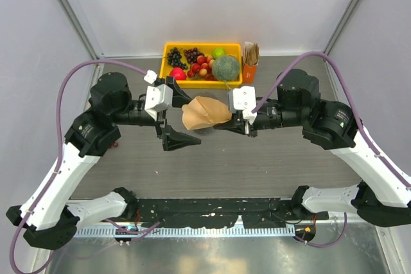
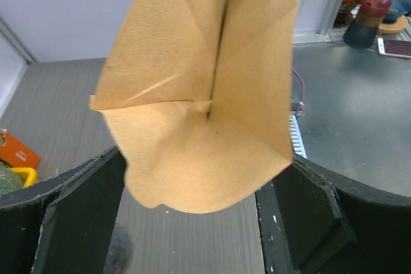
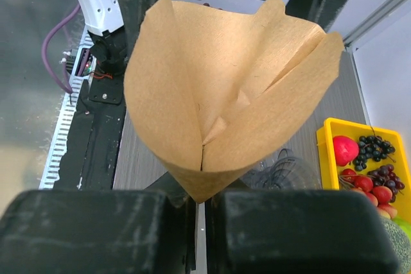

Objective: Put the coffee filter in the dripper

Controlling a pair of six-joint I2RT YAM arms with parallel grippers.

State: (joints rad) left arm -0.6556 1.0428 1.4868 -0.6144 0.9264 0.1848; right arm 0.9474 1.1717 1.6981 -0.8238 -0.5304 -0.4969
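Note:
The coffee filter [image 1: 204,112] is a tan paper cone held in the air above the table's middle, partly opened. My right gripper [image 1: 226,122] is shut on its pointed tip; in the right wrist view [image 3: 200,200] the tip sits between the closed fingers and the filter [image 3: 225,88] fans away. My left gripper [image 1: 182,115] is open, its fingers either side of the filter's wide end without clamping it. In the left wrist view [image 2: 192,222] the filter [image 2: 199,94] hangs between the spread fingers. The dripper [image 3: 289,172], transparent and ribbed, shows on the table under the filter; it is partly hidden in the top view.
A yellow tray [image 1: 202,45] of fruit with a green melon [image 1: 225,67] stands at the back. A bundle of brown papers in an orange box [image 1: 250,62] is to its right. The tray [image 3: 324,152] also shows in the right wrist view.

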